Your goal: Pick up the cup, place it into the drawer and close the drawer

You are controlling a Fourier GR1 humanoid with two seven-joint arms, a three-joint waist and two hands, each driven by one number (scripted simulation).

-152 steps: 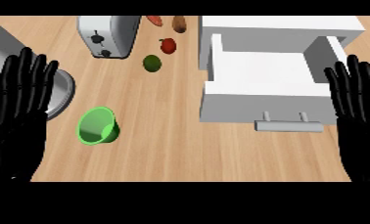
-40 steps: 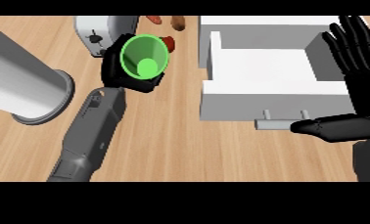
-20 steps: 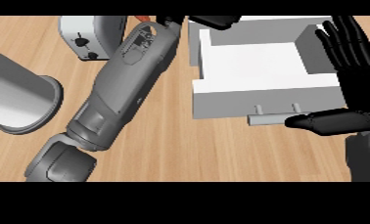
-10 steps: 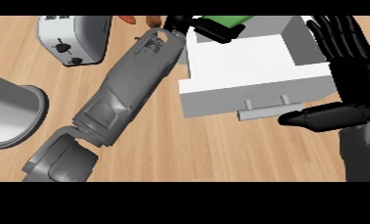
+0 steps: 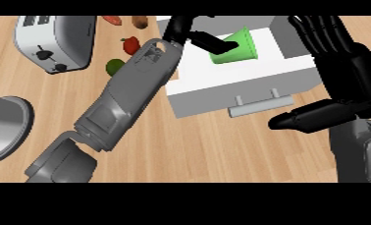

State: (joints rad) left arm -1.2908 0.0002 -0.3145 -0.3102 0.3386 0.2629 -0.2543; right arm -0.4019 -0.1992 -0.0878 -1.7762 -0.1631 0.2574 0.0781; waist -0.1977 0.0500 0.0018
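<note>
The green cup [image 5: 236, 48] is tilted on its side over the inside of the open white drawer [image 5: 217, 94], whose grey handle [image 5: 253, 105] faces me. My left hand [image 5: 190, 31] has come in across the counter on a long grey forearm and its thumb lies over the cup's side. How far the cup is from the drawer's floor I cannot tell. My right hand [image 5: 340, 69] stands open at the drawer's right side, fingers pointing up and thumb stretched out just below the drawer's front corner.
A silver toaster [image 5: 55, 40] stands at the back left. Small vegetables lie between it and the drawer: a red one [image 5: 130, 45], a green one [image 5: 115, 66], and two more at the back edge [image 5: 124, 20]. A metal pot [image 5: 10, 126] shows at the left edge.
My left hand has carried the cup rightward over the drawer, and more of the cup shows now. The view has shifted, so the drawer sits further left and more tilted. The right hand has kept its place.
</note>
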